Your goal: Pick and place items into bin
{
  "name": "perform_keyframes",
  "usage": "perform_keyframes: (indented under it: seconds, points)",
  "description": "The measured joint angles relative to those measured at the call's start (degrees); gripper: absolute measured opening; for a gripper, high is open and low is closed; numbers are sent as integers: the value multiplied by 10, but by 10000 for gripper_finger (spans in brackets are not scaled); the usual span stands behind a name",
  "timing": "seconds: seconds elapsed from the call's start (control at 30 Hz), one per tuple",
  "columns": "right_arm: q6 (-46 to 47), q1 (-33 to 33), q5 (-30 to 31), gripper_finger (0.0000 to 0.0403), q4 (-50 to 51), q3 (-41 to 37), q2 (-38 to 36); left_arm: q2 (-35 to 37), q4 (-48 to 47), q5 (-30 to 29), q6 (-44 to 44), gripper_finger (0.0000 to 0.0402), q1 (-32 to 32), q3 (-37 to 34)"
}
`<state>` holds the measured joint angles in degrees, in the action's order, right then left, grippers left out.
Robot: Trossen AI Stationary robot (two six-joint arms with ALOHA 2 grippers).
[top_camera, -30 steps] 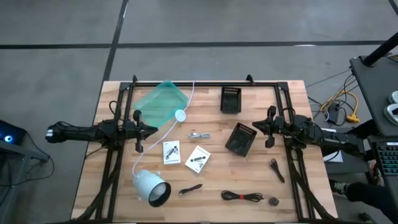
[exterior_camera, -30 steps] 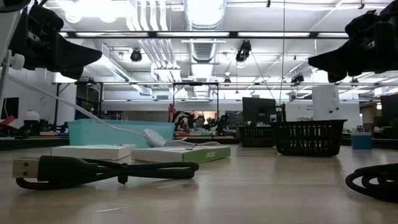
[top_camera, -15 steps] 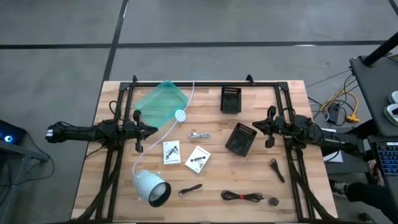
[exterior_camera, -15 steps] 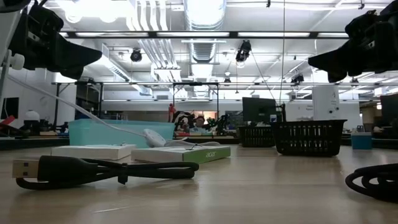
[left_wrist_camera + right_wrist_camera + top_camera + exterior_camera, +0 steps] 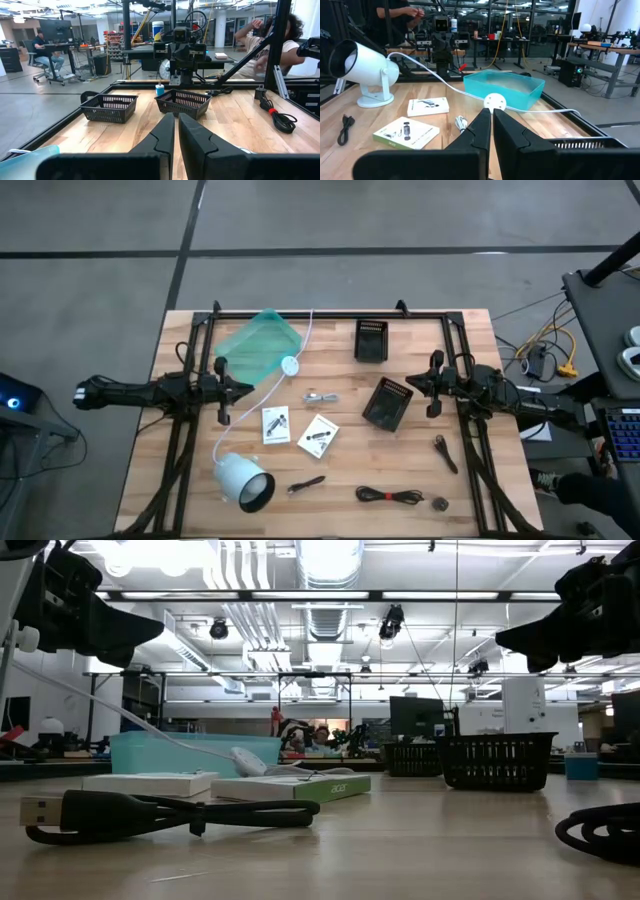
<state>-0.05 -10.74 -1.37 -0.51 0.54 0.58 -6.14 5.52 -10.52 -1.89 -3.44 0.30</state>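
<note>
Nearest, the two flat boxes lie mid-tabletop toward the left gripper (image 5: pixel 244 387); both it and the right gripper (image 5: pixel 412 385) are pressed together, empty.

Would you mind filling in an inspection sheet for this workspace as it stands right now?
Surface: wooden table, black frame along its edges.
Job's things: two flat white boxes at centre; silver piece above them; small black cable and coiled cable near the front edge; dark disc; second small cable. None binned yet.
Bins: teal bin; two black baskets.
Clutter: white lamp; white cord with round disc.
Pincers: left pincer shut, empty, beside the teal bin; right pincer shut, empty, beside a basket.
Cables: bundle off the table's right side.
Surroundings: people at desks beyond.
</note>
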Motion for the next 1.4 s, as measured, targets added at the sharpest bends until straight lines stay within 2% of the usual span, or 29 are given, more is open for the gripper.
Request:
perform_keyframes:
  seconds: [0.2,0.5,0.73,0.9,1.0,1.13,1.27,1.4]
  points:
    - [0,0,0,9,-4,0,0,0,6,-1,-32,10,0,0]
    - [63,0,-1,8,-5,0,0,0,31,-3,-30,10,0,0]
    - [58,0,0,8,-23,0,0,-8,64,-3,-30,10,1,0]
    - [44,0,5,13,-69,0,0,-23,75,-4,-29,35,1,3]
    - [24,0,14,37,-116,0,0,-42,97,-4,-29,76,1,5]
    - [20,0,26,96,-119,0,0,-81,184,-4,-29,148,1,7]
    - [31,0,103,166,-130,0,20,-131,301,-11,-31,198,1,8]
    - [35,0,177,218,-170,1,47,-185,400,-19,-80,215,1,8]
